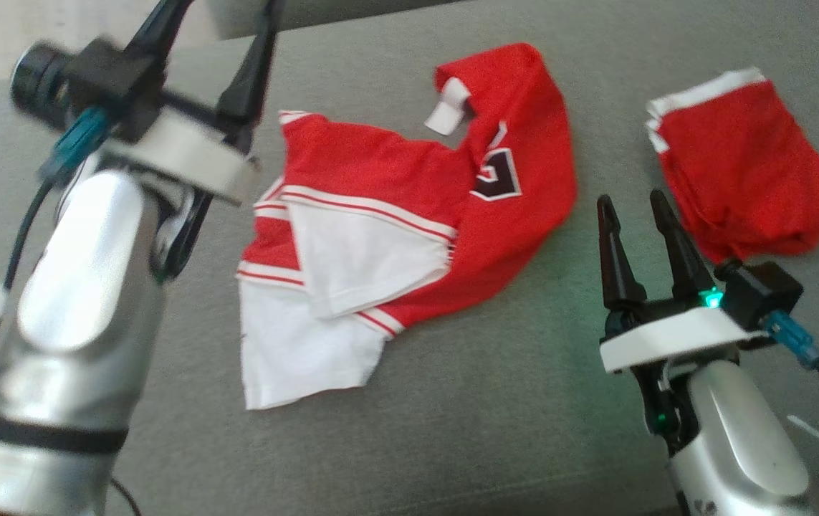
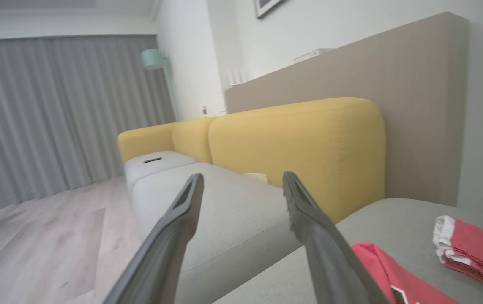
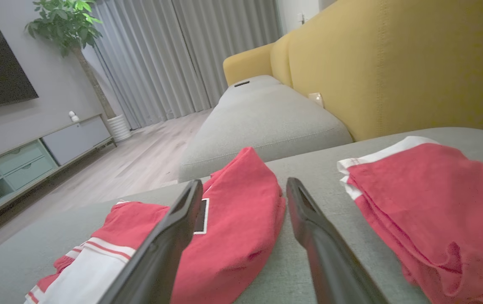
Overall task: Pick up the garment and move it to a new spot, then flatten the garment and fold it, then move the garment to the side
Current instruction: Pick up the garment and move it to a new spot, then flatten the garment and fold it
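The garment (image 1: 395, 215), a red jersey with white panels and a dark number patch, lies crumpled and partly doubled over on the grey cushion (image 1: 495, 401). My left gripper (image 1: 216, 29) is raised above the jersey's left side, open and holding nothing. In the left wrist view that gripper (image 2: 241, 181) points out past the cushion, with a corner of the jersey (image 2: 393, 274) at the lower right. My right gripper (image 1: 631, 201) stands open just right of the jersey. In its wrist view the right gripper (image 3: 243, 188) is low over the cushion, the jersey (image 3: 241, 236) behind its left finger.
A second red piece with white trim (image 1: 746, 172) lies folded at the right, close to my right gripper, and shows again (image 3: 431, 198) (image 2: 473, 249). A yellow sofa back (image 2: 309, 139) rises beyond the cushion. Wooden floor (image 2: 47, 236) lies past the cushion's left edge.
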You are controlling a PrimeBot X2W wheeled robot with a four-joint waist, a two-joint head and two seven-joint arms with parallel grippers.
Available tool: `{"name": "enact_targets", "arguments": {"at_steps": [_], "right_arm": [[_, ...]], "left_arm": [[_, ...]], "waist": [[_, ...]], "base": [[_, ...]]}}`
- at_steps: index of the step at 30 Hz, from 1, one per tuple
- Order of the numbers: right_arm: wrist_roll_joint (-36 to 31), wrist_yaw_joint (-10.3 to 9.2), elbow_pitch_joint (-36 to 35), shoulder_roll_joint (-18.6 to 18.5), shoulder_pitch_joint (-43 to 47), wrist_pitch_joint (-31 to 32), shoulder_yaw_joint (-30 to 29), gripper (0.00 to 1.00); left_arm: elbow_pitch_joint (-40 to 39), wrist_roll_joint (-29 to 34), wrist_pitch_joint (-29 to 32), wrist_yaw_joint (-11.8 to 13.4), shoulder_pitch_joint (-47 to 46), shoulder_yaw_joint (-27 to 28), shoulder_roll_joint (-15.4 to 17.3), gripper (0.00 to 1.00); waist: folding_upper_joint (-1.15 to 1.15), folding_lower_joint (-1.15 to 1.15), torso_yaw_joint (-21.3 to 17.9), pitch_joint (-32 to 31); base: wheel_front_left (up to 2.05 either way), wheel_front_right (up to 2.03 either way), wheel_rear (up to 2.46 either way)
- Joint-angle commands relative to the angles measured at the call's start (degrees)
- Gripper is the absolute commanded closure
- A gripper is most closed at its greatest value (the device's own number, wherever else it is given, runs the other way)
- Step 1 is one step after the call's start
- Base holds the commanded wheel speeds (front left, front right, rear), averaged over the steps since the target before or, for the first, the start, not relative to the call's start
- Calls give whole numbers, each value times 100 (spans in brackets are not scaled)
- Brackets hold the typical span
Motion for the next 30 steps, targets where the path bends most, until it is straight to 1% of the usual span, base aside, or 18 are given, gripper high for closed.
{"name": "enact_targets", "arguments": {"at_steps": [1,5,8,13,18,24,30], "right_arm": [[-68,-5,-140,1,24,-61,87,0],[-209,-5,-115,1,166,-61,-40,0],[-260,-5,-105,1,295,-60,-132,0],[-289,-5,-149,1,515,-31,-254,0],[-289,-5,-236,1,710,25,-289,0],[-265,-5,-333,1,846,66,-303,0],[-282,-5,-424,1,862,125,-324,0]], "left_arm": [[-290,-54,-27,68,-10,353,234,0],[-704,-152,-27,165,785,807,204,0],[-995,-191,-27,207,1422,1080,84,0],[-1318,-223,-27,183,2413,1385,-263,0],[-1316,-199,-27,99,3212,1541,-634,0],[-1283,-155,-27,19,3674,1658,-900,0],[-1150,-114,-27,-69,3719,1643,-989,0]], "waist": [[0,0,292,-189],[0,0,632,-380],[0,0,818,-527],[0,0,1001,-745],[0,0,1036,-891],[0,0,1020,-936],[0,0,1031,-881]], "base": [[0,0,0],[0,0,0],[0,0,0],[0,0,0],[0,0,0],[0,0,0],[0,0,0]]}}
